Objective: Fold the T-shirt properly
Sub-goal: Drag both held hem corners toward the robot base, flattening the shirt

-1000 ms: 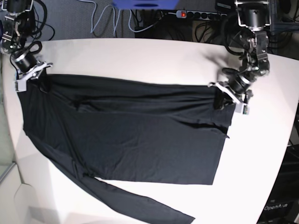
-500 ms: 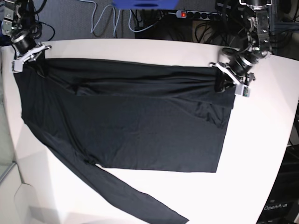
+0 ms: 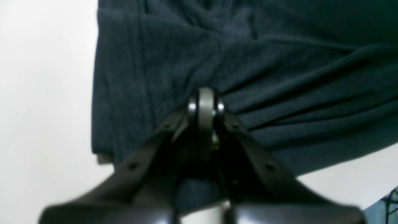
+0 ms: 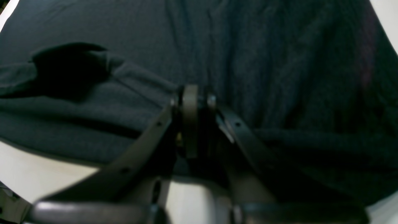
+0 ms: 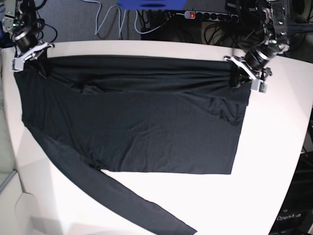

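T-shirt (image 5: 142, 132): black, long-sleeved, lying spread across the white table (image 5: 274, 161), filling most of its width; top edge running near the table's far edge.
Body: lying mostly flat, low wrinkles bunching along the upper band between the two grippers.
Sleeve (image 5: 122, 200): trailing diagonally from the lower left of the body toward the near table edge, lying flat.
Left gripper (image 5: 250, 73): sitting at the shirt's top corner on the base view's right; jaws pinched fully together on the T-shirt fabric, folds radiating from the pinch point in the left wrist view (image 3: 203, 105).
Right gripper (image 5: 27, 54): sitting at the opposite top corner, base view's left; jaws nearly closed, clamping a thin layer of the T-shirt, cloth gathering at the tips in the right wrist view (image 4: 191, 99).
Shirt edge: hanging taut between the two grips, both corners touching the grippers.
Background: power strip (image 5: 210, 15) and cables (image 5: 110, 22) lying on the floor beyond the table.
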